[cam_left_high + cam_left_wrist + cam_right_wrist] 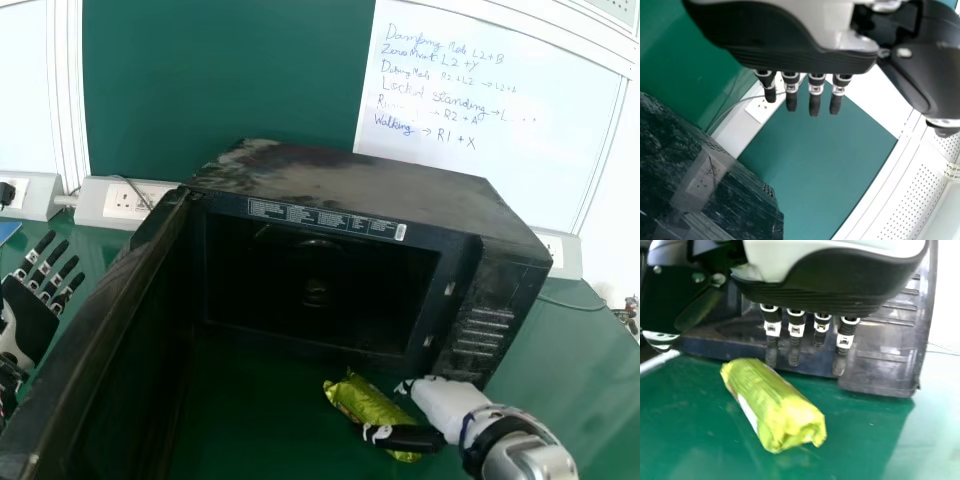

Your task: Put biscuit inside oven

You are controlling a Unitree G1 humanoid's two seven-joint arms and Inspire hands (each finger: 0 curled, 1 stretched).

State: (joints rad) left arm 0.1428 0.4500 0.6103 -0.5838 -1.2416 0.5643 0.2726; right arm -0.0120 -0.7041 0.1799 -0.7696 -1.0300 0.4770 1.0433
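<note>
Next, we should grab the biscuit packet.
It lies on the worktop, outside the microwave oven with its wide-open door. Our right robot hand is beside it, fingers straight, not closed round it. Our left robot hand has straight fingers too.

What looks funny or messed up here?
The top of the black oven looks odd: it has cloudy, brownish patches, maybe dust or wear. I see nothing spilled; the biscuit pack lies on the table.
</note>
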